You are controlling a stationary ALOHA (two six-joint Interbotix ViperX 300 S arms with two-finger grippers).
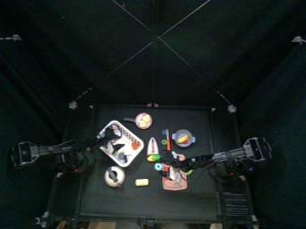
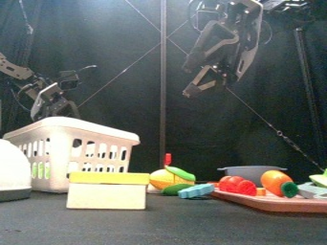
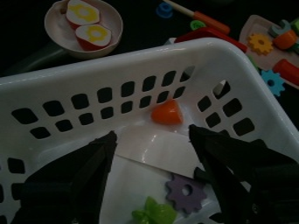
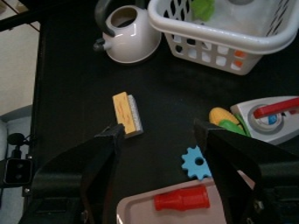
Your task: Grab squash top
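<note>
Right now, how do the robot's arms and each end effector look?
Both arms are black with jointed segments. The left end effector has two broad, flat black jaws. The right end effector looks the same. In the front view, black cables run along the right arm.

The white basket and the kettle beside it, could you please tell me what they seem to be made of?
The basket looks like moulded plastic with a smooth, slightly glossy finish: thin walls pierced by regular slots. The kettle looks like glossy white plastic, perhaps a toy, judging by soft highlights on its rounded body; enamelled metal cannot be excluded.
</note>
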